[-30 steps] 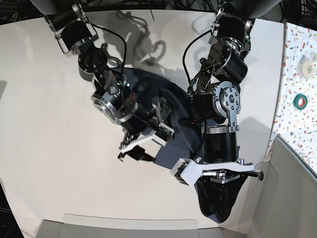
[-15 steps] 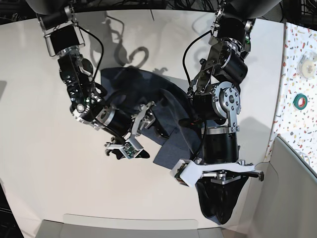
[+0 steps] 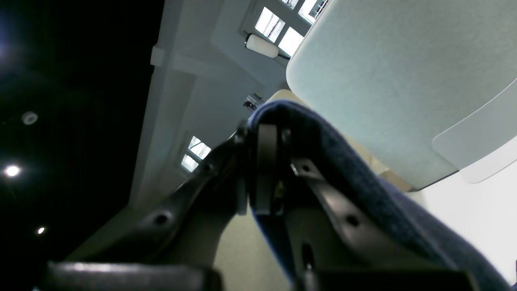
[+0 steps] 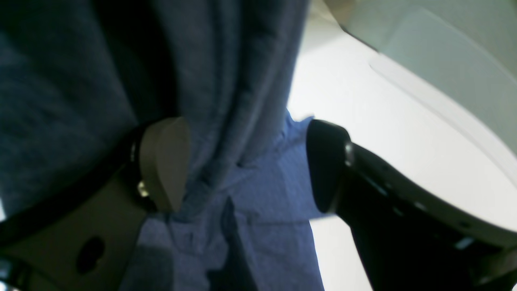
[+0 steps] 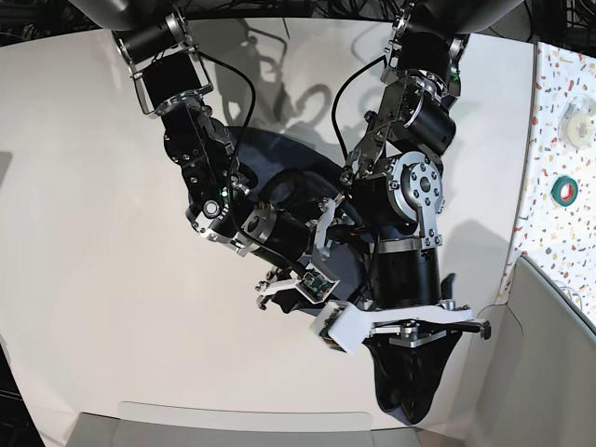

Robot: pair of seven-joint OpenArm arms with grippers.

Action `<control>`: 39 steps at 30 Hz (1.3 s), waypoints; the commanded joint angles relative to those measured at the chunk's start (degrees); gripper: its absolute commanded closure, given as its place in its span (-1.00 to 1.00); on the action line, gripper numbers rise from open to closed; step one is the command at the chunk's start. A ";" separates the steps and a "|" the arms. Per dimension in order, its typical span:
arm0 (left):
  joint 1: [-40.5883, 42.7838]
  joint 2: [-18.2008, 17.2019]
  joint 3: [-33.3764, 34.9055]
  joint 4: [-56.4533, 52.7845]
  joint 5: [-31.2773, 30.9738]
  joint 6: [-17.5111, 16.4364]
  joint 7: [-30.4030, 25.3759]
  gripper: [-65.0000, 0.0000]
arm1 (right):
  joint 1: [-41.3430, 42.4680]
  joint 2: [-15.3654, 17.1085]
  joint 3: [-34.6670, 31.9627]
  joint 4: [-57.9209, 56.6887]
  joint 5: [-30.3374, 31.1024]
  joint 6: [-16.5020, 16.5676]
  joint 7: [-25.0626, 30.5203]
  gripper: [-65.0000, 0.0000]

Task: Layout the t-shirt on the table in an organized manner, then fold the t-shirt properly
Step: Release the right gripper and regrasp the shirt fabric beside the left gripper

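Two end effectors at work over the desk (image 5: 84, 233). Left end effector (image 3: 262, 169): pressed together on a fold of the shirt (image 3: 363, 182); dark blue cloth wraps over the top of the pinch and runs down along the finger to the lower right of its wrist view. In the base view this end effector (image 5: 414, 328) sits low at the near side, with a bit of cloth at the tip of its black fingers.

Right end effector (image 4: 246, 161): spread wide, nothing gripped. Shirt (image 4: 226, 81) hangs as a vertical drape between its fingers (image 4: 163, 161); the pale pad on one side touches or nearly touches the cloth, the dark finger on the other side stands apart from it. More blue cloth lies flat behind the drape, lighter in tone. In the base view the right end effector (image 5: 289, 287) is just beside the left arm's lower links, at the middle of the desk.

Shirt (image 5: 279, 163) in base view: bunched, not laid out; part rests on the desk beneath and between the two arms, part is lifted toward the left end effector. No lettering visible.

Desk: white, bare around the shirt, arm shadows on the far part. A speckled strip (image 5: 559, 121) runs along the side by the left arm, with a green ring (image 5: 565, 190) and a pale roll (image 5: 578, 123) on it. A grey panel (image 5: 549, 363) stands at the near corner.
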 commanded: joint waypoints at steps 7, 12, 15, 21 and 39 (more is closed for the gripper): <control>-1.53 0.56 -0.07 0.93 0.94 1.12 -0.66 1.00 | 3.31 -2.71 0.11 -5.09 0.72 0.78 1.50 -0.39; -2.14 0.56 1.42 0.93 0.94 1.12 -0.66 1.00 | 3.39 -6.14 0.11 -7.72 0.72 0.78 1.50 -0.39; -2.76 0.65 3.80 0.93 1.91 1.12 -0.49 1.00 | 3.48 -8.07 0.11 -9.31 0.72 0.78 1.50 -0.39; -3.99 3.37 6.61 0.93 4.55 0.94 -0.14 1.00 | 4.19 -9.99 0.02 -11.68 0.72 0.78 1.50 -0.39; -4.78 3.73 5.29 0.93 5.60 0.85 0.04 1.00 | -2.23 -4.82 -3.67 1.60 0.54 0.43 1.67 -0.39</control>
